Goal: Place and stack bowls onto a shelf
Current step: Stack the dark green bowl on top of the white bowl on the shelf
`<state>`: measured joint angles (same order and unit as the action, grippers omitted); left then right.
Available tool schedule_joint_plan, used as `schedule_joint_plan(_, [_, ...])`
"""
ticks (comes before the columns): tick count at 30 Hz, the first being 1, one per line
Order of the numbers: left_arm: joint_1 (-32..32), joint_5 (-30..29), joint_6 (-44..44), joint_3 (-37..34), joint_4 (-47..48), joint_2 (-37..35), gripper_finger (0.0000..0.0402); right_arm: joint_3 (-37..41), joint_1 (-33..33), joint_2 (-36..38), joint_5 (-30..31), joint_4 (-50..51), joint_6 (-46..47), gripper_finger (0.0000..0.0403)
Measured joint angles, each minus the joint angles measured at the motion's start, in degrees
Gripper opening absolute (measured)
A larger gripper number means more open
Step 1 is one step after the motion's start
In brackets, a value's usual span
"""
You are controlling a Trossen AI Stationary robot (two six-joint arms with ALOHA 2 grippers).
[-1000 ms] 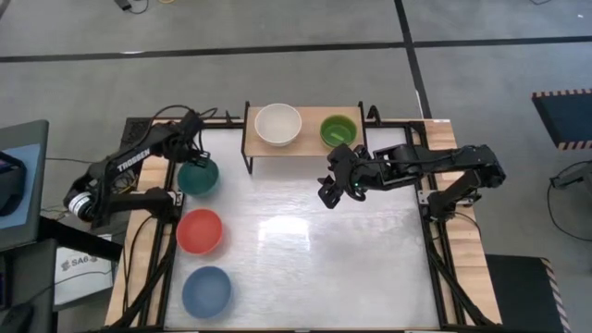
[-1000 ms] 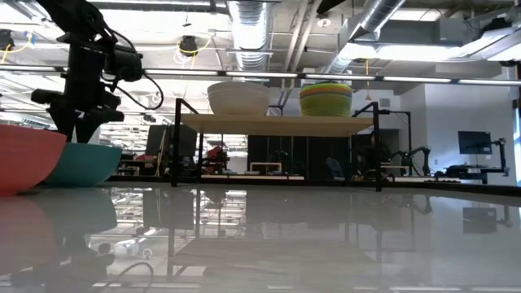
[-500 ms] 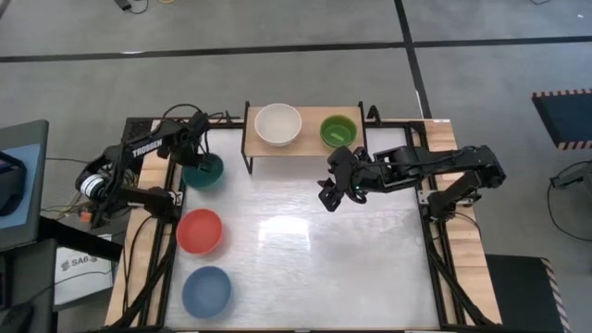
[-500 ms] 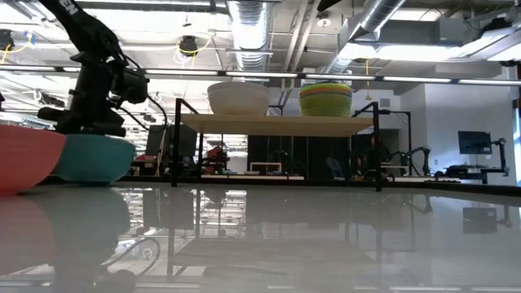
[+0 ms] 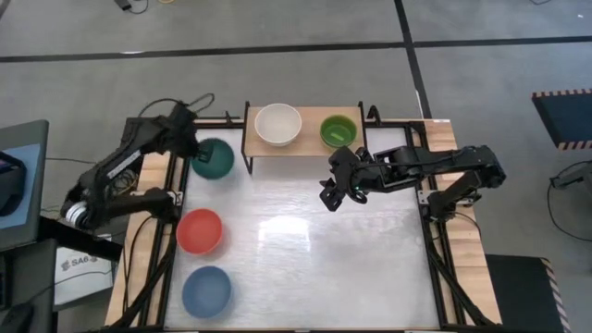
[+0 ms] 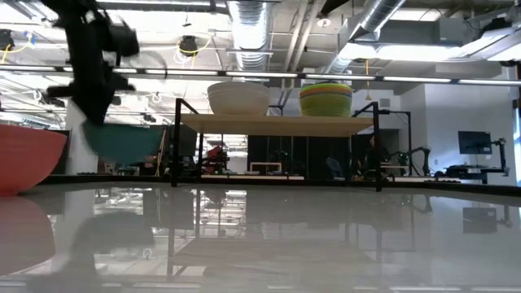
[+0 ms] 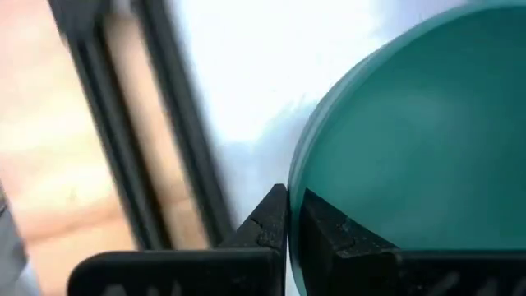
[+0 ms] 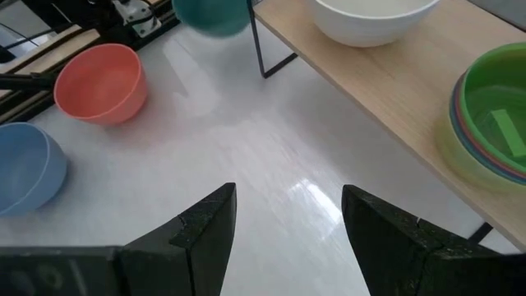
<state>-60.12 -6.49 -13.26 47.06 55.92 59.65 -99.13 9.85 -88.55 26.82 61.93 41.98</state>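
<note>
Left hand (image 7: 288, 226) pinches the teal bowl's (image 5: 213, 158) rim; bowl has risen off the bench (image 5: 305, 250) since a second ago, now beside the shelf (image 5: 310, 139). Transfer underway. Right hand (image 8: 288, 222) waits, fingers spread, mid-bench.

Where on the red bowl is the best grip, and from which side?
Grip the red bowl by its rim, coming from above: it sits upright and open on the table, so one finger can go inside the wall, one outside. Its round sides offer little hold.
</note>
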Motion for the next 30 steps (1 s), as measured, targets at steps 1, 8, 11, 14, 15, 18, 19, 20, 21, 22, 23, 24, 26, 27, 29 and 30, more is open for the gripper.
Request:
schedule_joint_plan(1, [0.37,0.74,-0.08,1.16,-0.4,-1.93,0.0,0.0,0.0,0.02,0.01,0.03,0.0,0.0248])
schedule_joint_plan(8, [3.84,4.12,-1.85,11.16,-7.76,-12.09,0.0,-0.04,-0.01,1.05,0.0,0.78,-0.28,0.0248])
schedule_joint_plan(11, [6.42,2.58,-4.88,15.9,-12.23,-12.83,0.0,-0.11,-0.37,1.78,0.03,0.74,-0.44,0.0248])
schedule_joint_plan(14, [9.28,2.17,-8.64,19.64,-16.04,-11.09,0.0,-0.07,-0.63,2.46,0.05,1.07,-0.46,0.0248])
schedule_joint_plan(15, [10.27,2.15,-10.65,20.82,-16.59,-10.04,0.0,-0.07,-0.7,2.65,0.09,1.03,-0.48,0.0248])
schedule_joint_plan(18, [13.55,0.78,-14.16,24.41,-16.9,-5.68,0.0,-0.02,-1.01,3.59,0.11,1.31,-0.9,0.0248])
schedule_joint_plan(19, [14.82,-0.29,-14.31,25.48,-16.86,-3.95,0.0,-0.07,-1.01,3.78,0.12,1.29,-0.89,0.0248])
schedule_joint_plan(20, [16.06,-1.34,-14.29,26.55,-16.83,-2.08,0.0,-0.09,-1.01,4.21,0.12,1.48,-0.87,0.0248])
schedule_joint_plan(21, [17.18,-2.34,-14.25,27.62,-16.84,-0.12,0.0,-0.04,-1.01,4.56,0.12,1.86,-0.87,0.0248])
schedule_joint_plan(22, [18.09,-3.03,-14.18,28.64,-16.84,1.83,0.0,-0.04,-1.01,4.67,0.12,2.1,-0.87,0.0248])
schedule_joint_plan(23, [18.8,-3.23,-14.07,29.6,-16.77,3.79,0.0,-0.04,-0.94,4.83,0.12,2.06,-0.78,0.0248])
schedule_joint_plan(24, [19.29,-3.16,-14.0,30.73,-16.62,5.83,0.0,-0.07,-0.86,5.15,0.2,2.29,-0.25,0.0248])
schedule_joint_plan(26, [19.87,-2.61,-13.97,33.21,-16.23,9.73,0.0,-0.02,-0.49,5.73,0.35,3.65,0.46,0.0248])
schedule_joint_plan(27, [20.12,-2.08,-13.95,34.58,-15.93,11.63,0.0,-0.02,-0.26,5.9,0.82,4.14,1.1,0.0248])
schedule_joint_plan(29, [20.31,-1.36,-13.57,37.44,-15.02,15.26,0.0,-0.06,0.58,6.36,2.45,5.63,2.68,0.0248])
schedule_joint_plan(30, [20.36,-1.25,-12.99,39.02,-14.09,17.03,0.0,-0.04,1.12,6.47,3.18,6.72,3.57,0.0248])
